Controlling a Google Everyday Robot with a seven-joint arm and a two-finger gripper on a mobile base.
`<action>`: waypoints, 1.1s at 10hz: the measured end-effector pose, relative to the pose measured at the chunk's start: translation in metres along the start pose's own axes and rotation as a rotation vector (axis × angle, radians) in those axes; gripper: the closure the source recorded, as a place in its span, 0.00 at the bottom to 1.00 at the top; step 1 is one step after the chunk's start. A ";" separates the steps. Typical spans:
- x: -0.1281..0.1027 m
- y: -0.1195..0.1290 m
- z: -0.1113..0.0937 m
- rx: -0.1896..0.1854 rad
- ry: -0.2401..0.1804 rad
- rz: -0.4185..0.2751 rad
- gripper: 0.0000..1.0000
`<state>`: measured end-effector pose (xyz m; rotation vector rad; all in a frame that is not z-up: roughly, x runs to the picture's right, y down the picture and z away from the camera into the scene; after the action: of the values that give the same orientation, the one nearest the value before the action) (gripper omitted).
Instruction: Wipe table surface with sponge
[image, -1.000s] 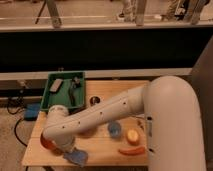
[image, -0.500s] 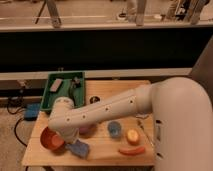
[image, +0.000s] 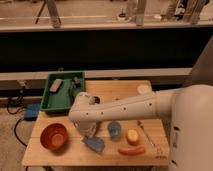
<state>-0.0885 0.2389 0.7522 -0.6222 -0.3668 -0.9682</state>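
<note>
The robot's white arm (image: 125, 107) reaches in from the right and bends down over the table surface (image: 112, 90), its gripper (image: 88, 132) low over the front half of the planks. Whether the jaws are open or closed cannot be told. The light-blue sponge (image: 94, 144) is held in the gripper, above the wood and close to the front edge.

Left of the gripper sits an orange bowl (image: 54, 136), near the left edge. To the right stand a small blue cup (image: 114, 129) and a yellow round item (image: 132, 136), with a long red-orange item (image: 131, 150) in front of them by the front edge. A thin utensil (image: 145, 133) lies further right.

A green tray (image: 49, 102) fills the far left corner and holds a grey block (image: 56, 85). A small white round object (image: 144, 89) sits at the far right corner. Bare planks run between tray and white object, and along the front left corner.

Behind the surface a pale ledge (image: 30, 76) runs under a dark wall (image: 100, 47). A blue object (image: 32, 111) lies on the floor at left.
</note>
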 end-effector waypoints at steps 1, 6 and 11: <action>0.008 0.007 0.003 -0.019 0.009 0.029 1.00; 0.043 0.051 0.011 -0.069 0.028 0.149 1.00; -0.002 0.061 0.029 -0.111 -0.026 0.088 1.00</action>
<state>-0.0385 0.2841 0.7536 -0.7462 -0.3076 -0.9015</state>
